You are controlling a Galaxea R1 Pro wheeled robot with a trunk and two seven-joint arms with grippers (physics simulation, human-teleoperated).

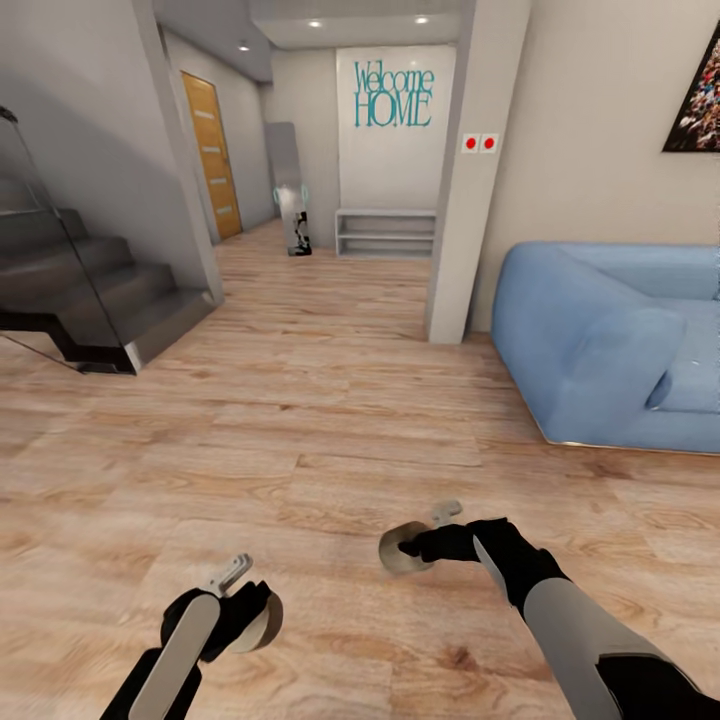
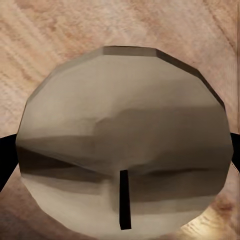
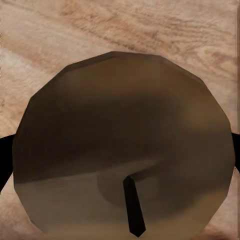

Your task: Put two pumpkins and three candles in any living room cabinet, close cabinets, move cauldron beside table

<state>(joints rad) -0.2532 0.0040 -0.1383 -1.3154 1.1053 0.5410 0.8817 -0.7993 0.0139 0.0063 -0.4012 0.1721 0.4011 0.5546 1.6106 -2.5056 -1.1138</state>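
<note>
While crossing the wood floor (image 1: 300, 430), left gripper (image 1: 245, 610) and right gripper (image 1: 415, 545) each clasp a candle (image 2: 125, 150); a cabinet must be found next.

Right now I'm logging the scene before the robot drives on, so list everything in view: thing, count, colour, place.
candles: two, pale grey-beige with dark wicks, one in each gripper, left and right
sofa: one, light blue, on the right against the wall
staircase: one, dark grey, on the left
door: one, orange wood, down the hallway on the left
low shelf unit: one, pale grey, under the lettering on the far wall
Welcome HOME lettering: one, teal, far wall
red switches: two, on the pillar
picture: one, multicoloured, wall above the sofa
floor: light wood planks
left gripper: black and grey, shut on a candle
right gripper: black and grey, shut on a candle
</note>
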